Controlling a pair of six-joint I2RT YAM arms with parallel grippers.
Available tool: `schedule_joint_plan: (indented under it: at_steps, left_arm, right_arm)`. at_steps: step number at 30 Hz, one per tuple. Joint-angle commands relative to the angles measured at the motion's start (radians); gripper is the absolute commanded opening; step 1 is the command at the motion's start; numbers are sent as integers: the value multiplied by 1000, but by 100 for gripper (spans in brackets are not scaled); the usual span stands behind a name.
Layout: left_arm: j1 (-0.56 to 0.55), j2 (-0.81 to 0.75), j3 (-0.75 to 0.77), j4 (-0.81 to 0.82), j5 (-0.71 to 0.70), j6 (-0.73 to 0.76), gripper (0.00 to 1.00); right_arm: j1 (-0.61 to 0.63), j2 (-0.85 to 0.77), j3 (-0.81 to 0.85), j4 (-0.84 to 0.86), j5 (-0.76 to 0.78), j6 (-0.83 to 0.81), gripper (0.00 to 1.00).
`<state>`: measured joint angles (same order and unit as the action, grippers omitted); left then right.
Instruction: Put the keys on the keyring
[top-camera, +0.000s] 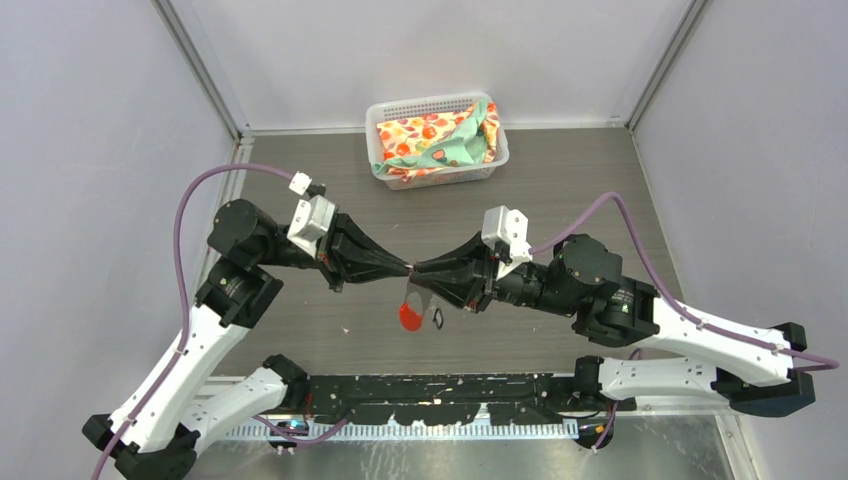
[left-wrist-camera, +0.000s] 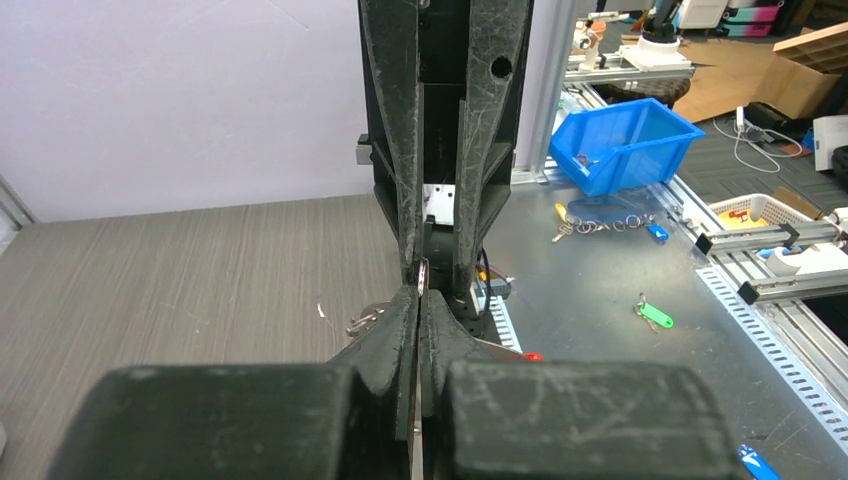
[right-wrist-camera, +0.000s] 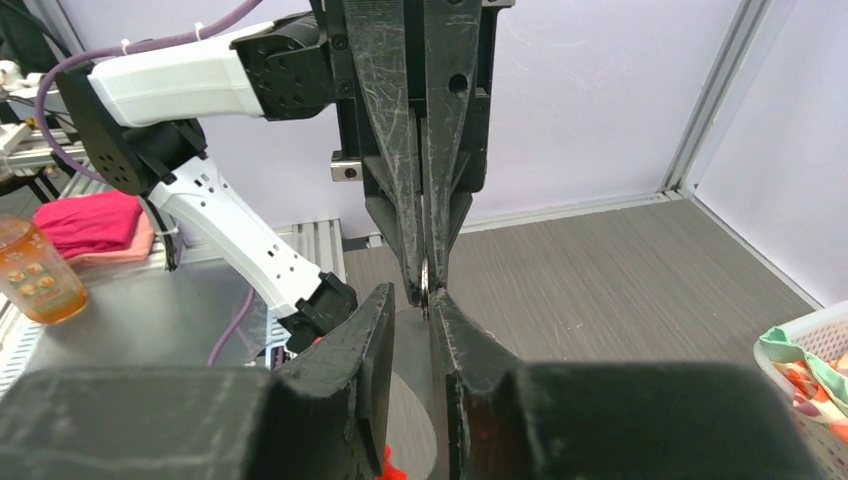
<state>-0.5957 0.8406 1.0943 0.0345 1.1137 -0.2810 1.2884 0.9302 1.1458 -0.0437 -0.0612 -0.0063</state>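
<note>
The keyring (top-camera: 408, 300) is held off the bench (top-camera: 600, 190) at the middle of the workspace, where the left fingers (top-camera: 392, 265) and the right fingers (top-camera: 432, 270) meet tip to tip. Its red tag (top-camera: 408, 318) is seen dangling just below that meeting point. The left fingers are pressed almost together, and a thin silver edge of the ring is pinched between them. The right fingers are set a narrow gap apart with a pale grey rounded piece between them; whether that piece is clamped cannot be told. A black-headed key (top-camera: 437, 317) is seen just beside the tag, but whether it hangs from the ring or lies on the bench under it cannot be made out, and the brass key cannot be picked out at all. The task is therefore judged to be in its threading stage: the ring has been lifted and is gripped for working, while no key can be confirmed as fully on it. At the far edge of the bench a white basket (top-camera: 375, 150) is filled with crumpled cloths — orange-flowered and mint green — well apart from the work. Off to the side, in the left wrist view, a blue bin (left-wrist-camera: 620, 140) is seen, and little can be made out inside it.
</note>
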Motion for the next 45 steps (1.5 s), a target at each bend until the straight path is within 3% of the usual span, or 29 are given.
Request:
schedule_joint_plan:
  at_steps: [1, 9, 14, 15, 17, 19, 23, 27, 31, 39, 42, 45]
  left_arm:
    - [-2, -8, 50, 57, -11, -9, 0]
    - [-3, -16, 36, 53, 8, -8, 0]
    - [-2, -29, -1, 14, 31, 34, 0]
    - [-2, -33, -11, -4, 25, 55, 6]
    - [-3, -44, -27, -73, 16, 119, 31]
    - [-3, -53, -25, -188, 2, 220, 49]
    - [-2, -37, 35, -475, -43, 459, 59]
    - [-1, -34, 51, -528, -70, 536, 57]
    - [-2, -29, 49, -521, -61, 538, 50]
    - [-2, -17, 28, -487, 33, 465, 32]
    - [-2, -12, 29, -541, 61, 475, 30]
    - [-1, -5, 46, -638, 67, 550, 36]
  right_arm:
    - [4, 9, 33, 7, 32, -9, 23]
    - [4, 33, 43, 14, 58, -1, 1]
    - [5, 36, 89, -55, 106, 17, 1]
    - [4, 47, 122, -112, 109, 32, 1]
    - [5, 81, 207, -265, 115, 31, 1]
    - [4, 124, 315, -427, 117, 32, 1]
    - [4, 226, 499, -749, 111, 43, 1]
    - [4, 355, 665, -987, 76, 60, 1]
    - [5, 455, 782, -1108, 23, 85, 1]
    - [5, 541, 891, -1138, 8, 71, 1]
    - [4, 566, 926, -1147, 5, 63, 1]
    - [5, 594, 966, -1173, -4, 55, 1]
